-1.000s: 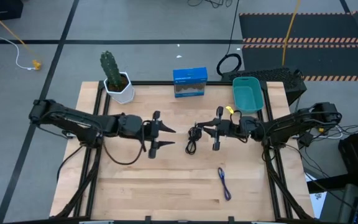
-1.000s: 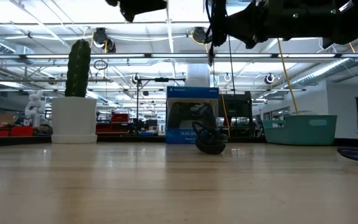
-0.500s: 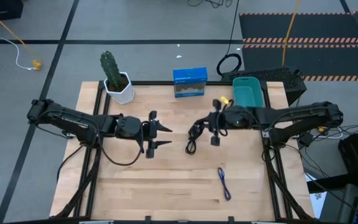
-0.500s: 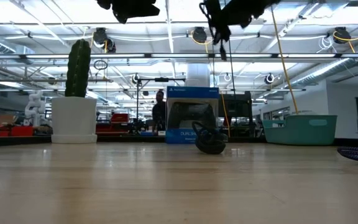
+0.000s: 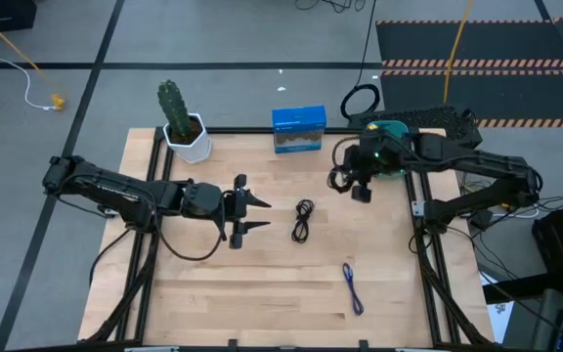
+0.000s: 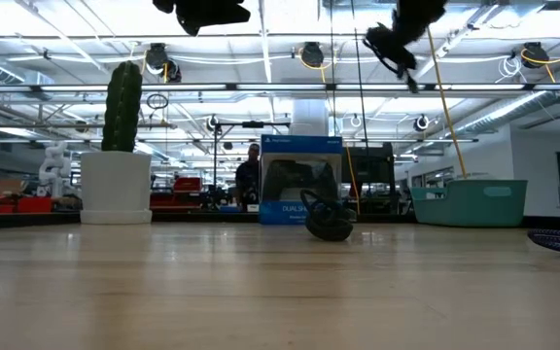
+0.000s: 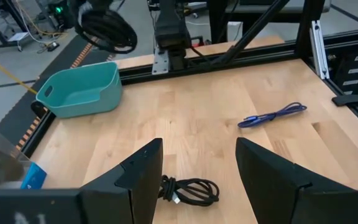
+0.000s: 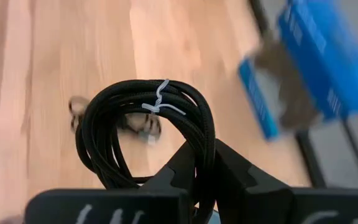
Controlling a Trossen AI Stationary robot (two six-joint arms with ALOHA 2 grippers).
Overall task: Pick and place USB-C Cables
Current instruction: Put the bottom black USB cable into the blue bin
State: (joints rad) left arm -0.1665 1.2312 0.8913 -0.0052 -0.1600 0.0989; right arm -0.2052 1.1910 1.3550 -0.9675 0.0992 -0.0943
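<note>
My right gripper (image 5: 356, 184) is shut on a black bundled USB-C cable (image 8: 143, 134), high above the table just left of the teal bin (image 5: 393, 153). It also shows in the left wrist view (image 7: 107, 30). A second black cable (image 5: 303, 219) lies flat mid-table. The blue-purple cable (image 5: 353, 287) lies flat toward the near edge. My left gripper (image 5: 258, 214) is open and empty, held above the table left of the black cable, which shows between its fingers in the left wrist view (image 7: 188, 190). My right gripper pinches one side of the coiled bundle (image 8: 199, 144) between its two fingers, several strands together. The loop, bound by a white twist tie (image 8: 160, 103), stands out past the fingertips. The fingers come from the table's right. The cable is lifted clear of the table.
A blue boxed game controller (image 5: 298, 129) stands at the far edge and a potted cactus (image 5: 179, 122) at the far left. A large black cable ring (image 5: 361, 102) lies on the floor beyond the table. A person (image 6: 249, 175) shows in the room behind.
My right gripper has risen and gone toward the far right, toward the teal bin, turning as it went and carrying one black cable clear of the table. The other black cable has stayed where it lay.
</note>
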